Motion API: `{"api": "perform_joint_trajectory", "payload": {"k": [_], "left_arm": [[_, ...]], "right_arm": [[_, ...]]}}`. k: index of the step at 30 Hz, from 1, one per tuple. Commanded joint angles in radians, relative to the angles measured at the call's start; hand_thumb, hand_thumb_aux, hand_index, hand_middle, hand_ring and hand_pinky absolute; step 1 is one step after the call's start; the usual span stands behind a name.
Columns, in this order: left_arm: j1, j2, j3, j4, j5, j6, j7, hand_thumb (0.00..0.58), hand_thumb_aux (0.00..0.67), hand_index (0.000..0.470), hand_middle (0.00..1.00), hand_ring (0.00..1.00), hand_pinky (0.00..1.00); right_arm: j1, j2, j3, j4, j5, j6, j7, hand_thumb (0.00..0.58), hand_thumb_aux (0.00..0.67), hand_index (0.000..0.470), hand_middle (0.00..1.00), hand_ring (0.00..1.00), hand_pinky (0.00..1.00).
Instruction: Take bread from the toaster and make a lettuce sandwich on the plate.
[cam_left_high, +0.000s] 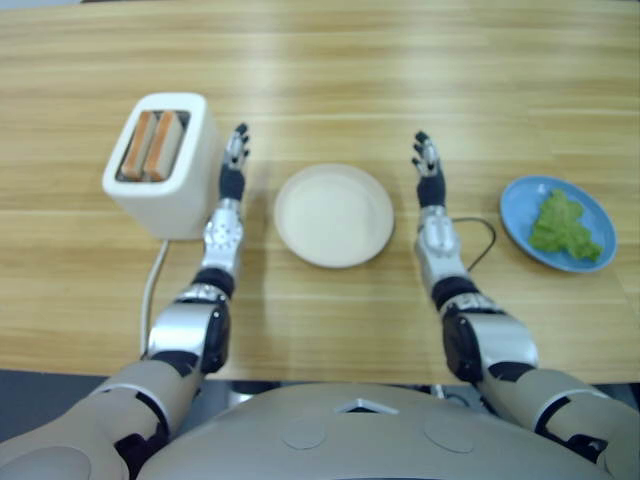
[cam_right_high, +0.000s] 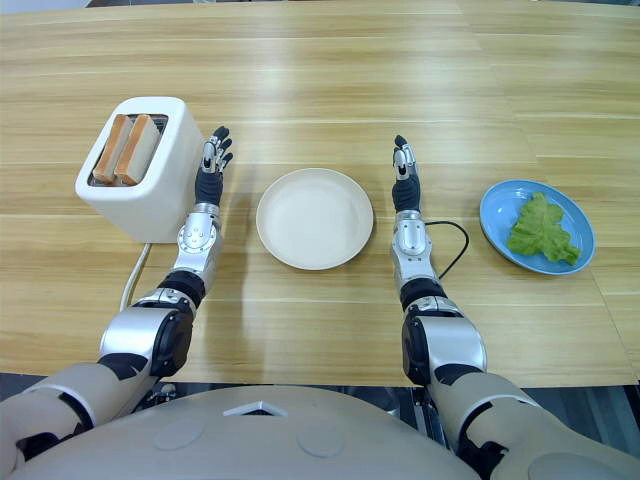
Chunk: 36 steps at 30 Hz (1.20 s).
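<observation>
Lying between plate (cam_right_high: 314, 218) and blue dish (cam_right_high: 496, 214): black cable (cam_right_high: 466, 238).

Matt wooden table (cam_right_high: 300, 60), smooth white toaster (cam_right_high: 150, 200), glossy blue plate (cam_right_high: 495, 215).

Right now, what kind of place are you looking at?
Probably a kitchen-style tabletop set up for making food: a wooden table carries a white toaster with two bread slices in its slots, an empty cream plate, and a blue plate of lettuce.
</observation>
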Motion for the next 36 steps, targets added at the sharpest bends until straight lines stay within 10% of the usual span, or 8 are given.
{"api": "perform_joint_trajectory", "payload": {"k": [1,7,11,20,27,36], "left_arm": [[0.008,0.004,-0.006,-0.001,0.014,0.017,0.0,0.0,0.0,0.0,0.0,0.0,0.0],[0.017,0.003,-0.007,-0.043,0.006,0.011,-0.015,0.0,0.0,0.0,0.0,0.0,0.0],[0.12,0.003,-0.04,-0.442,-0.055,0.041,-0.107,0.0,0.0,0.0,0.0,0.0,0.0],[0.397,0.291,0.107,-1.557,-0.307,0.579,-0.195,0.0,0.0,0.0,0.0,0.0,0.0],[0.478,0.604,0.347,-1.372,0.033,0.631,-0.141,0.0,0.0,0.0,0.0,0.0,0.0],[0.466,0.812,0.186,-1.031,0.526,0.696,0.01,0.0,0.0,0.0,0.0,0.0,0.0]], "right_arm": [[0.008,-0.001,0.013,-0.003,-0.004,0.016,0.004,0.0,0.0,0.0,0.0,0.0,0.0],[0.011,0.002,0.018,-0.006,0.011,0.022,0.031,0.0,0.0,0.0,0.0,0.0,0.0],[0.017,0.004,0.012,-0.01,0.021,0.024,0.045,0.0,0.0,0.0,0.0,0.0,0.0],[0.025,0.03,0.018,-0.013,0.013,0.027,0.042,0.0,0.0,0.0,0.0,0.0,0.0],[0.034,0.036,0.018,-0.018,0.013,0.031,0.047,0.0,0.0,0.0,0.0,0.0,0.0],[0.043,0.04,0.008,-0.041,0.028,0.032,0.058,0.0,0.0,0.0,0.0,0.0,0.0]]}}
